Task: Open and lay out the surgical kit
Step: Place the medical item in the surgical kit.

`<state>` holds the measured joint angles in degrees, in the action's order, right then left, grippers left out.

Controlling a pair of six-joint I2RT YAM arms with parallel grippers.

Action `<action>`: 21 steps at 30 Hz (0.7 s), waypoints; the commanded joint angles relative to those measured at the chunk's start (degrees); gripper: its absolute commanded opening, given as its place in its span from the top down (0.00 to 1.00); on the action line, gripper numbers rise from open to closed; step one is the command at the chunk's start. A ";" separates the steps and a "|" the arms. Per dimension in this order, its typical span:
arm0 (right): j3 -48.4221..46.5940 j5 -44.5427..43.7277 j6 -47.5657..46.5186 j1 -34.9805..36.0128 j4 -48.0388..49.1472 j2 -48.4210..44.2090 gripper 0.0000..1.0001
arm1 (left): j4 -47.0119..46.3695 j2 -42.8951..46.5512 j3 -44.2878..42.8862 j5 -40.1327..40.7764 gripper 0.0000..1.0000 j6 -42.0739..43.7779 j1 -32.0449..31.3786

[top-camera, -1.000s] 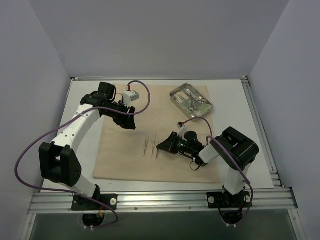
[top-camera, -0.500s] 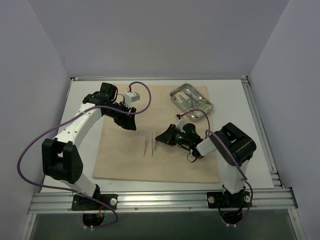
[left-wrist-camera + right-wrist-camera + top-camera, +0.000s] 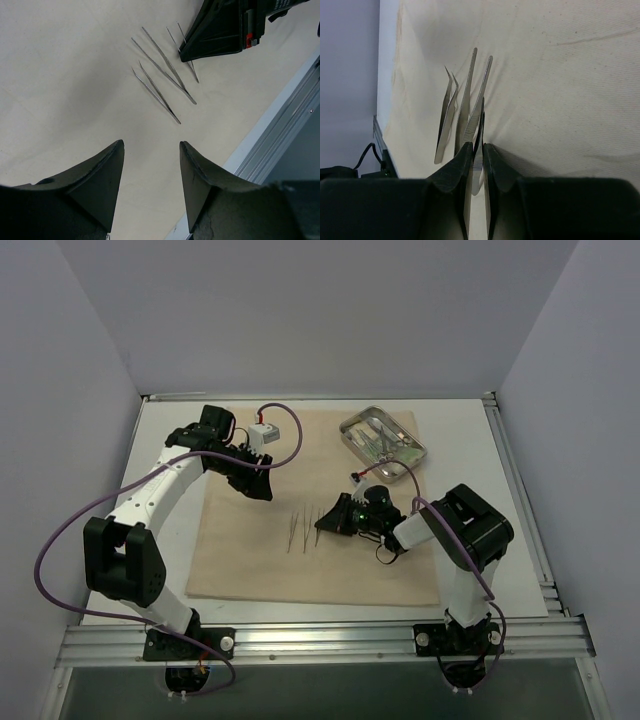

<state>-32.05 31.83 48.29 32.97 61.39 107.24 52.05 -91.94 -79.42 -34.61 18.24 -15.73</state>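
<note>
Right wrist view: right claw (image 3: pixel 476 146) tight around tweezers (image 3: pixel 465 107) on cloth wrap (image 3: pixel 560 75), left claw (image 3: pixel 151 145) released, apart

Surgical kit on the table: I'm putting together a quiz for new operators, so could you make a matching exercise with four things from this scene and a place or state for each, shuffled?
Column one:
1. steel tray
2. left end effector
3. right end effector
4. cloth wrap

Column two:
a. closed on tweezers
b. spread flat on the table
c. open, with nothing between its fingers
d. at the far right corner of the cloth

Pairs: 1-d, 2-c, 3-a, 4-b
</note>
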 commanded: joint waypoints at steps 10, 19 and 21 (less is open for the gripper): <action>-2.05 -0.19 -2.06 -0.63 -7.68 -1.16 0.79 | -0.90 0.01 -1.44 -1.42 0.43 0.39 -0.09; -4.68 -4.23 -5.92 -1.68 -19.71 -3.79 0.67 | -0.73 0.01 -1.53 -1.51 0.43 0.66 -0.09; -5.21 -5.20 -6.63 -1.77 -22.52 -4.23 0.66 | -0.72 -0.08 -1.53 -1.60 0.43 0.66 -0.09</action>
<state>-36.07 31.88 45.47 32.16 48.97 104.47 52.07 -91.94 -79.44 -34.63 18.26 -15.70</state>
